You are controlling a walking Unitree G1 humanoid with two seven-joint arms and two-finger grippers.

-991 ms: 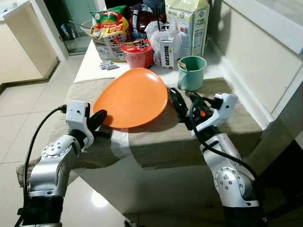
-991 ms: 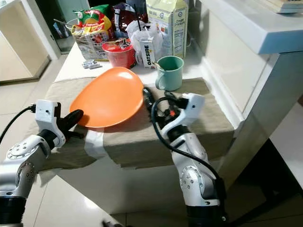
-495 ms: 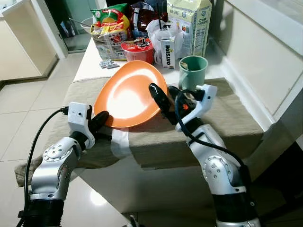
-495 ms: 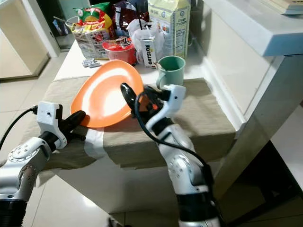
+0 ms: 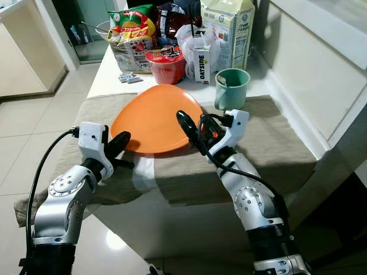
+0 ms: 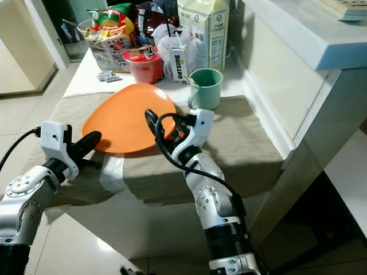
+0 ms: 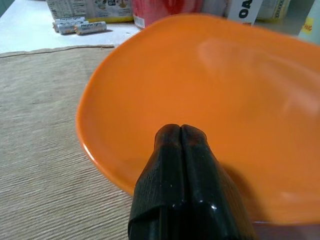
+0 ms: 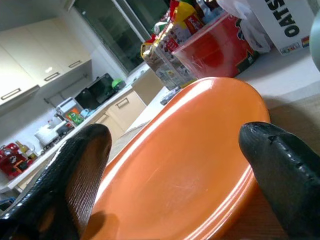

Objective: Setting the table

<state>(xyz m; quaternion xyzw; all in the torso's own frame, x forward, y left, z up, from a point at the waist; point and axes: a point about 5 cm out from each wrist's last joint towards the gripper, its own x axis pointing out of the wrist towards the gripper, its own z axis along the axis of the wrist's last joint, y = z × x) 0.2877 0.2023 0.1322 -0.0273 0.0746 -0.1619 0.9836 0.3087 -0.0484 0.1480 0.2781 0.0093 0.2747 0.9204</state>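
An orange plate [image 5: 152, 117] lies on the beige cloth [image 5: 275, 143] that covers the near end of the table. My left gripper [image 5: 120, 140] is shut at the plate's near left rim; in the left wrist view its fingertips [image 7: 180, 132] press together just over the plate [image 7: 200, 75], with nothing between them. My right gripper [image 5: 192, 132] is open at the plate's near right rim. In the right wrist view its fingers [image 8: 75, 170] stand wide apart, and the plate [image 8: 190, 150] lies beyond them.
A green mug [image 5: 232, 86] stands just right of the plate. Behind it crowd a red noodle bowl [image 5: 166, 64], a small Oatside carton [image 5: 200, 63], a tall carton [image 5: 226, 31], snack bags [image 5: 133, 31] and batteries [image 5: 131, 78]. A white counter [image 5: 321, 63] borders the right.
Half a second ago the plate was tipped up slightly; now it lies flat again. My right gripper has moved left, from beside the plate to its rim.
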